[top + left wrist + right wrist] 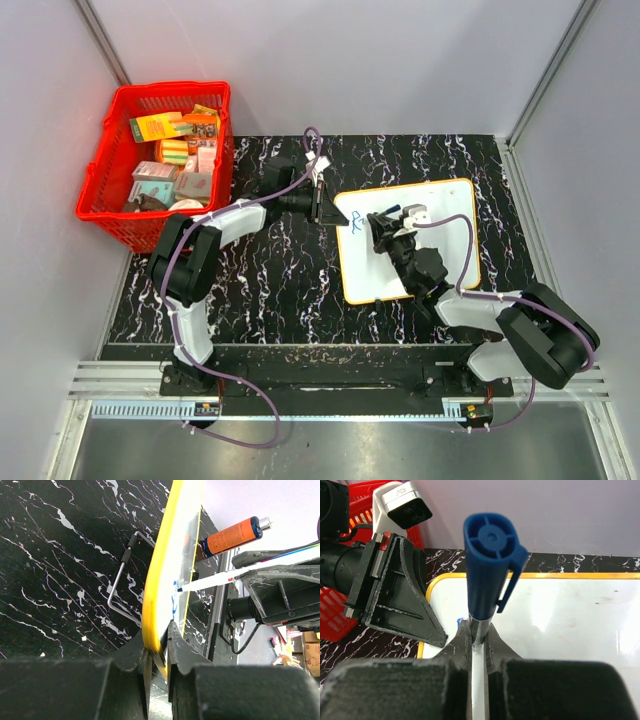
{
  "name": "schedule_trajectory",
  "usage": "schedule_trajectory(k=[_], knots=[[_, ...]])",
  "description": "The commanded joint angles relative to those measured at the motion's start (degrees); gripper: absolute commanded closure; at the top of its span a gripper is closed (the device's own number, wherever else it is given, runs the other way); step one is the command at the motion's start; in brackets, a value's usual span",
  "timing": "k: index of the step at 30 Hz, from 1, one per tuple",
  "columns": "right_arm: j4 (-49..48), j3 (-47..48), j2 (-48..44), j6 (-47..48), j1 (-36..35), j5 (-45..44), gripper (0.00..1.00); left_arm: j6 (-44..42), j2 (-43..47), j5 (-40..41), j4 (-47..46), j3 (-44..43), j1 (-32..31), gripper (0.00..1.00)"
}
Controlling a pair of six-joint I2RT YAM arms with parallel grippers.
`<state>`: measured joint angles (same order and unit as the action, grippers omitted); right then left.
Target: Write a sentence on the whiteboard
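The left tool (159, 647) clamps the left rim of the whiteboard (440, 215). The right tool (477, 632) is clamped on a marker (489, 565), over the whiteboard beside blue marks (356, 222).

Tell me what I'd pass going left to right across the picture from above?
Red basket → left gripper pinching the whiteboard edge → blue writing → right gripper holding the marker.

Bright, even light from above leaves only soft shadows in every view. In the left wrist view the whiteboard (187, 540) shows a pale sheen and the near fingers (100, 690) blur
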<state>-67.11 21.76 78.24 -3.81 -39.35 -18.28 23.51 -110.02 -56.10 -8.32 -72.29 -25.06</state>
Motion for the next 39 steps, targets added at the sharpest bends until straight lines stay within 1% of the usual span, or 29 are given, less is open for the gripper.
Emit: schedule_trajectory(k=[1, 15, 26, 31, 39], knots=[[1.90, -1.54, -0.72, -1.02, 0.51, 0.53, 1.00, -11.03, -2.31, 7.31, 2.08, -0.22, -1.40, 1.00], [3.65, -3.12, -2.39, -1.20, 0.51, 0.79, 1.00, -10.94, -2.40, 7.40, 2.16, -0.22, -1.40, 1.00], [5.59, -2.95, -4.49, 0.03, 0.51, -2.63, 1.00, -10.94, -2.75, 7.49, 2.16, -0.39, -1.40, 1.00], [4.80, -2.69, -4.67, 0.21, 0.59, -2.90, 1.00, -11.03, -2.83, 7.41, 2.43, -0.39, -1.48, 1.00], [4.27, -2.42, -9.94, 0.21, 0.59, -0.88, 1.00, -11.73, -2.92, 7.84, 3.39, -0.75, -1.48, 1.00]])
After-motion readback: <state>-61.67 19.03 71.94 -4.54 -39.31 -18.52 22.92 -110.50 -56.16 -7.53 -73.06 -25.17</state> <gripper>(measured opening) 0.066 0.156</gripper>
